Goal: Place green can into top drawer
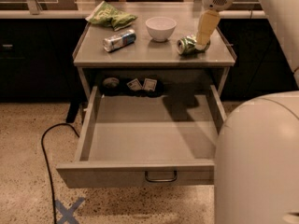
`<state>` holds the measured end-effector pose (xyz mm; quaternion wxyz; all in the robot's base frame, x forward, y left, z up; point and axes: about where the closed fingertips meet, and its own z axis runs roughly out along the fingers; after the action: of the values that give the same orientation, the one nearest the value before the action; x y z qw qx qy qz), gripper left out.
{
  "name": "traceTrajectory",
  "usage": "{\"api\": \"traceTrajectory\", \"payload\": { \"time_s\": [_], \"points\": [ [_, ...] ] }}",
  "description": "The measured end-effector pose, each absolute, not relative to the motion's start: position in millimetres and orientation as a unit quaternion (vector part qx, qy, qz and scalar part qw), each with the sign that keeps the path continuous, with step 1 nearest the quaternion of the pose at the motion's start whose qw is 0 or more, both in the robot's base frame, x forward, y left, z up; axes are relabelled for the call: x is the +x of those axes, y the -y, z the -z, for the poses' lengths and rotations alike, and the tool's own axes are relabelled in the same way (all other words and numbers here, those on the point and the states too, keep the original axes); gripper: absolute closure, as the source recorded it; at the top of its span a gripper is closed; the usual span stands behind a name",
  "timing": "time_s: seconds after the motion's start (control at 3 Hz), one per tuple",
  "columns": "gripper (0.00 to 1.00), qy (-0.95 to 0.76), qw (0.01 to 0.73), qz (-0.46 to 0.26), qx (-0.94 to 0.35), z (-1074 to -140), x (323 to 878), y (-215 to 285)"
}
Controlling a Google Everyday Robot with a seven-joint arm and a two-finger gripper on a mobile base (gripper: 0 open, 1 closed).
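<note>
The green can [188, 45] lies on its side on the table top [149, 56], right of centre in the upper part of the frame. The gripper [202, 42] comes down from the top edge toward the can's right end. From here I cannot tell whether it is wide, narrow, or already holding the can, nor whether it is touching or only just beside it.

A can on its side rolls easily, so that is what I would watch. A glancing push could send it left toward the white bowl [160, 28], which stands near it, or off the table. The can also looks slightly dented, so a grip on the rounded body might slip and drop it on the way. The top drawer [140, 174] is pulled out below, in the lower middle of the frame. I judge that a release too near its side wall could bounce the can out onto the floor.

The silver-and-blue can [119, 39] and the green snack bag [111, 17] sit well apart to the upper left, out of harm's way.

The robot's own pale body [257, 162] fills the lower right and hides the drawer's right front corner. The arm is cut off at the top edge. In the dark recess behind the drawer there are a few small items [135, 84] I cannot identify.
</note>
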<state>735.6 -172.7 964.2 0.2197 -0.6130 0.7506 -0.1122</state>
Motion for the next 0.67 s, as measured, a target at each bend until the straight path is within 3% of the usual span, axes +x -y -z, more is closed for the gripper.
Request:
{"api": "traceTrajectory", "payload": {
  "time_s": [0.67],
  "points": [
    [0.00,-0.751,0.232,0.109,-0.608,-960.5,744.8,174.6]
  ]
}}
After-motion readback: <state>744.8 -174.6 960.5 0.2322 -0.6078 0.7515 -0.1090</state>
